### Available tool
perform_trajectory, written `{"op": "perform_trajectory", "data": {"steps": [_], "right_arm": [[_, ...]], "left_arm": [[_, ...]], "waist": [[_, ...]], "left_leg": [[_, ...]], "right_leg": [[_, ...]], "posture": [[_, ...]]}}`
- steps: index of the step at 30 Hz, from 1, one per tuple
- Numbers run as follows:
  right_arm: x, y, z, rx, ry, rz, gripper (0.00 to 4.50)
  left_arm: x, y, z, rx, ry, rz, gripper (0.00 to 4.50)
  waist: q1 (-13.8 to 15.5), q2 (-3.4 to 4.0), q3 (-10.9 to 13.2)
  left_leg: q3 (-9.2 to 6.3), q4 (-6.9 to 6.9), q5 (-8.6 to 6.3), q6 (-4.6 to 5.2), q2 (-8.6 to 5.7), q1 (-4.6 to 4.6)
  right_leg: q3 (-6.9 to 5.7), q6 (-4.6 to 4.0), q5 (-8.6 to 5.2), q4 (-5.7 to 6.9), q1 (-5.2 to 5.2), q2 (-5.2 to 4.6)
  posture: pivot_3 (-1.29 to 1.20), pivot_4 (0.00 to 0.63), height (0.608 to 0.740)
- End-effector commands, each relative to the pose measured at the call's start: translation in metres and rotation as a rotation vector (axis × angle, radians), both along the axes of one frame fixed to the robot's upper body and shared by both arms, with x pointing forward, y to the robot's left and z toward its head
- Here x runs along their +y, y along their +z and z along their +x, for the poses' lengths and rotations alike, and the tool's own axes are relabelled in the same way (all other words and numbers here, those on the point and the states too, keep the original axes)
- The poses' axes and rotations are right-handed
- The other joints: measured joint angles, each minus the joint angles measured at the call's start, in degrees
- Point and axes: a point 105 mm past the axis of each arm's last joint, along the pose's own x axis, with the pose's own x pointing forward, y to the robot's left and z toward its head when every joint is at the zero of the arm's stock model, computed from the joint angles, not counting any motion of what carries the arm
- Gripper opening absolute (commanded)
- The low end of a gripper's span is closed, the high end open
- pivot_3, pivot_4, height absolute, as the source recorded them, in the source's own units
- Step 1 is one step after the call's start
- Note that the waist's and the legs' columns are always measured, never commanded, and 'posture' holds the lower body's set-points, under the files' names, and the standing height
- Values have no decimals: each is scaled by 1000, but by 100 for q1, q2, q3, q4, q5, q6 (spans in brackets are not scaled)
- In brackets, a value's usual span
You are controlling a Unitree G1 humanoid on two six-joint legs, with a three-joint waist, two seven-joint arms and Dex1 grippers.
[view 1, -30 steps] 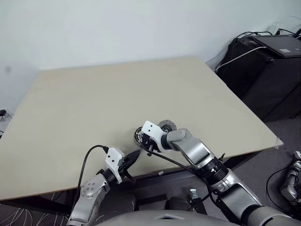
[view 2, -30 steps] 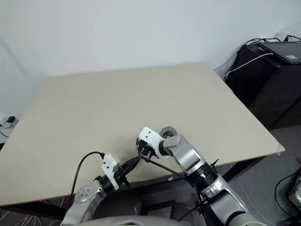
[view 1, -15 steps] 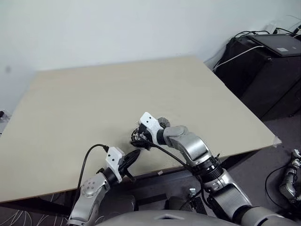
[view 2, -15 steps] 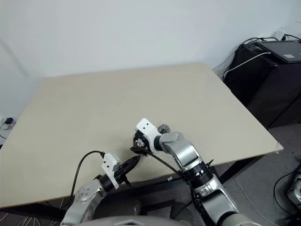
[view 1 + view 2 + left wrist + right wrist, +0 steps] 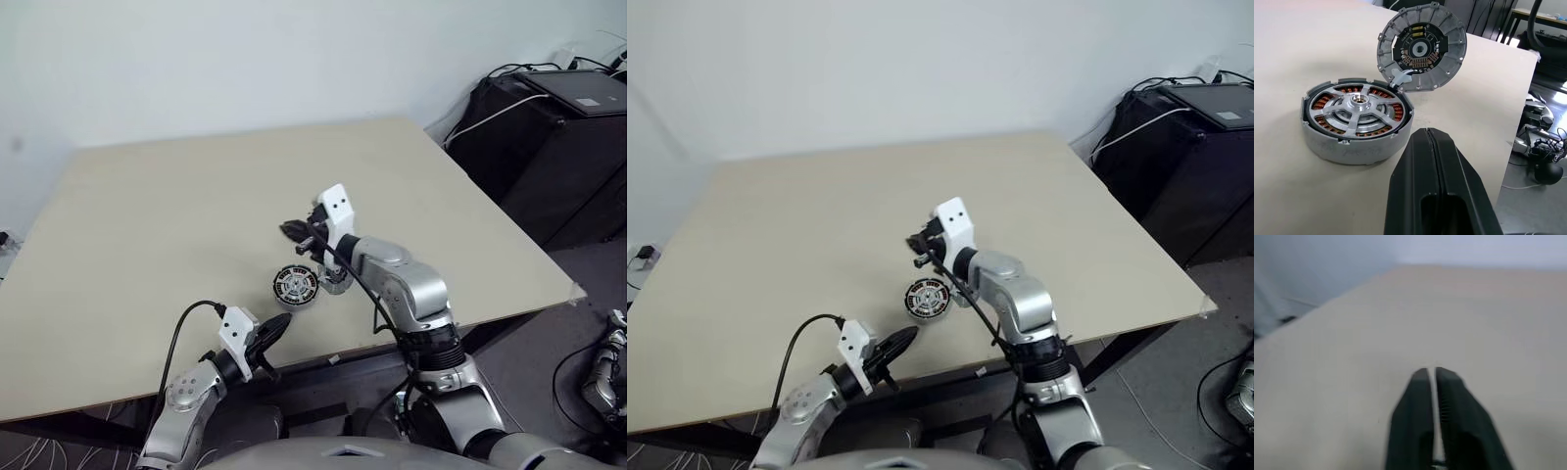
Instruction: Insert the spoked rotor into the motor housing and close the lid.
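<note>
head stereo overlooking table (image 5: 147, 215), wrist cameras close, low

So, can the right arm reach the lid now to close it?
Probably yes. The lid leans tilted against the motor housing, its upper rim free of obstructions, and the right end effector, shut and empty, hangs just above and beyond it.

right end effector (image 5: 294, 232) lifted clear, motor housing (image 5: 295, 285) uncovered

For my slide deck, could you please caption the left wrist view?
Spoked rotor seated in the motor housing, lid propped open against it.
</note>
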Motion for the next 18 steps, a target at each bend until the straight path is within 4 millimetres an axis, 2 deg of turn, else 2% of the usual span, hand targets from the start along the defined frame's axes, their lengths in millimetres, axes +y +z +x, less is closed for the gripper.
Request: {"op": "perform_trajectory", "data": {"steps": [1, 3, 6, 10, 14, 18], "right_arm": [[-25, 8, 6, -191, -89, -118, 32], [-48, -7, 7, -219, -147, -228, 32], [-76, -26, 6, -189, -240, -296, 32], [-107, -60, -10, -147, -284, -407, 32], [-113, -83, -30, -78, -260, -421, 32], [-106, -91, -40, -40, -255, -373, 32]], "left_arm": [[4, 17, 4, -79, 5, 0, 0], [5, 17, 4, -82, 6, 8, 0], [7, 17, 3, -90, 9, 17, 0], [10, 19, 4, -108, 16, 25, 0], [13, 21, 5, -128, 27, 30, 0], [14, 22, 6, -144, 29, 35, 0]], "waist": [[-4, 0, 0], [-3, 1, -1], [5, 0, -1], [21, 0, -1], [30, 0, -1], [17, 0, -1]], "left_leg": [[0, -1, 0, 0, 0, 0], [2, -2, 1, 2, 0, 0], [3, -2, 3, 6, 1, 0], [4, -1, 5, 10, 1, 0], [5, 0, 10, 19, 1, 3], [8, 1, 9, 16, 10, 9]], "right_leg": [[0, 0, 0, 0, 0, 0], [1, -2, -2, -1, 0, -2], [2, -3, -3, -1, 0, -2], [4, -4, -4, -1, 3, -3], [4, 2, -8, -2, 8, -4], [10, 25, -21, 0, 12, 1]], "posture": [[0, 0, 740], [0, 0, 740], [0, 0, 740], [0, 0, 740], [0, 0, 740], [0, 0, 740]]}}
